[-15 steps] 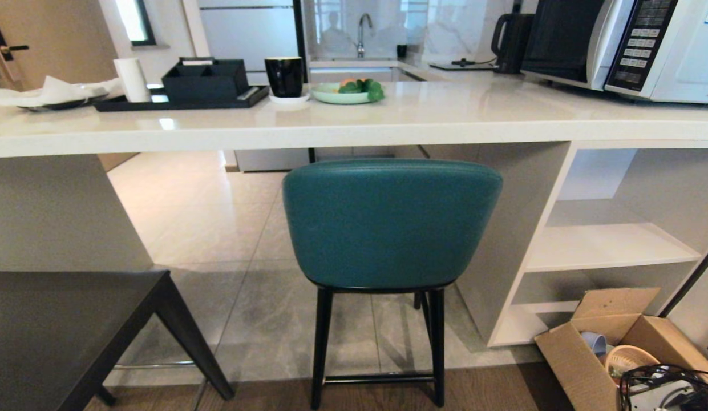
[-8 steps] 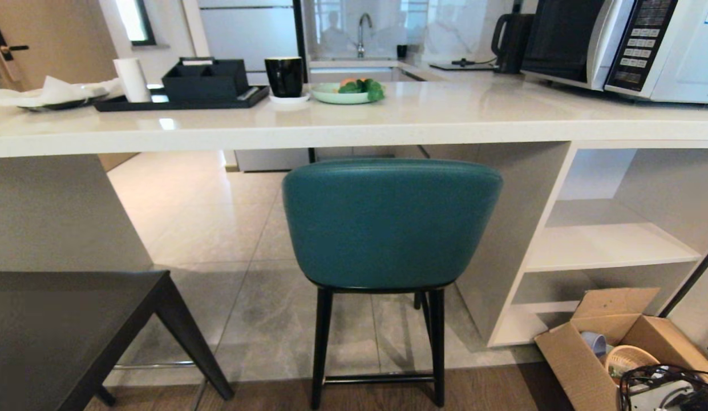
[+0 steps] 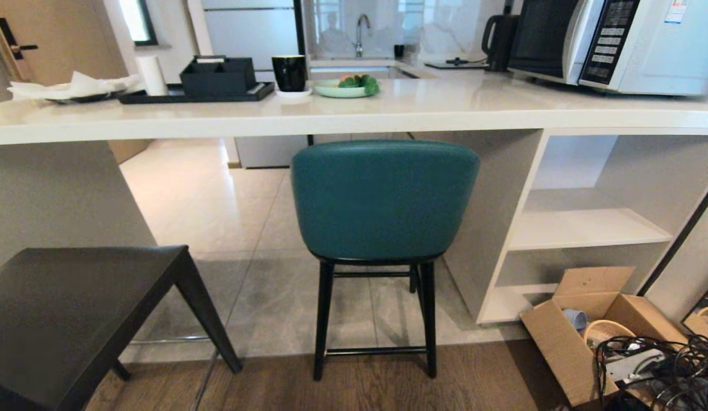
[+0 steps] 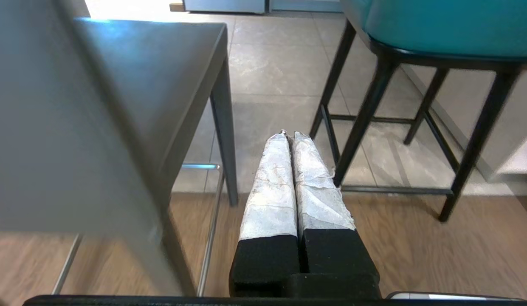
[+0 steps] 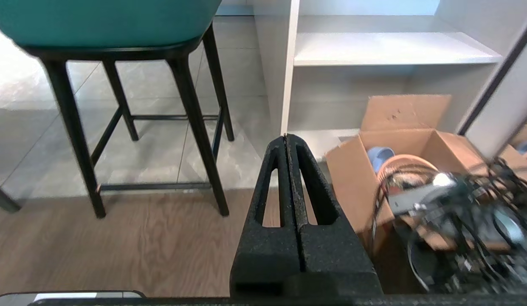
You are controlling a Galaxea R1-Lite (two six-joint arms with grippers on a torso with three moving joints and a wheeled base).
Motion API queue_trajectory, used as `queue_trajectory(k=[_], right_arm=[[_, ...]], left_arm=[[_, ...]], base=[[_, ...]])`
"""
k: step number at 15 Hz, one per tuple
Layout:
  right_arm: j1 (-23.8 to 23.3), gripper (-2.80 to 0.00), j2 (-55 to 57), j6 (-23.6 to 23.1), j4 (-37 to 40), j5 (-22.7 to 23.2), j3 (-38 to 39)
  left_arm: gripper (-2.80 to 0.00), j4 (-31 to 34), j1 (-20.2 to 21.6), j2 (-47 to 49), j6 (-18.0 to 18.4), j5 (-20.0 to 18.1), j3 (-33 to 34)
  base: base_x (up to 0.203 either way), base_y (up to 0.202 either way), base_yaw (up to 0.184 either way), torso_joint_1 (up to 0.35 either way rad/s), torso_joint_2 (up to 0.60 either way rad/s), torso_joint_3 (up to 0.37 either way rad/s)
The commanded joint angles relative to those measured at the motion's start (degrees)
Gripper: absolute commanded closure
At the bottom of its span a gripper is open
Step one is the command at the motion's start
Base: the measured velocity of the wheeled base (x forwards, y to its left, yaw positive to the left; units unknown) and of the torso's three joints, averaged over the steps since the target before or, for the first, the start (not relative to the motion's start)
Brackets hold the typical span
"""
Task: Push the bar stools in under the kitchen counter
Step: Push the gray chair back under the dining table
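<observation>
The teal bar stool (image 3: 385, 200) stands in the middle of the head view, its curved back just below the front edge of the white kitchen counter (image 3: 445, 108). The dark grey bar stool (image 3: 74, 308) stands nearer to me at the lower left, out from the counter. Neither gripper shows in the head view. My left gripper (image 4: 288, 135) is shut and empty, low over the floor between the dark grey stool (image 4: 153, 72) and the teal stool's (image 4: 441, 25) legs. My right gripper (image 5: 287, 137) is shut and empty, to the right of the teal stool (image 5: 106, 19).
An open cardboard box (image 3: 587, 325) with a tangle of cables (image 3: 656, 365) sits on the floor at the right, before the white shelves (image 3: 587, 228). The counter's slab end leg (image 3: 57, 194) stands at the left. A microwave (image 3: 616, 40), cup, plate and tray stand on the counter.
The whole head view has shifted: counter and both stools look smaller and more floor shows, so the camera has drawn back. Stools keep their places by the counter.
</observation>
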Motion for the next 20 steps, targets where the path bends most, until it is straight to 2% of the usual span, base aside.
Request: queue_trajectory(k=[1, 15, 20], right_arm=[[0.0, 0.00, 0.1, 0.0, 0.0, 0.0, 0.1], [0.0, 0.00, 0.1, 1.1, -0.1, -0.1, 0.1], [0.0, 0.00, 0.1, 1.2, -0.1, -0.2, 0.1]], left_arm=[[0.00, 0.0, 0.0, 0.2, 0.0, 0.0, 0.0], [0.00, 0.0, 0.0, 0.2, 0.0, 0.0, 0.0], [0.00, 0.0, 0.0, 0.2, 0.0, 0.0, 0.1]], base=[[-0.199, 0.000, 0.000, 0.000, 0.01, 0.003], [-0.197, 0.000, -0.001, 0.002, 0.00, 0.003], [-0.040, 0.000, -0.001, -0.001, 0.00, 0.001]])
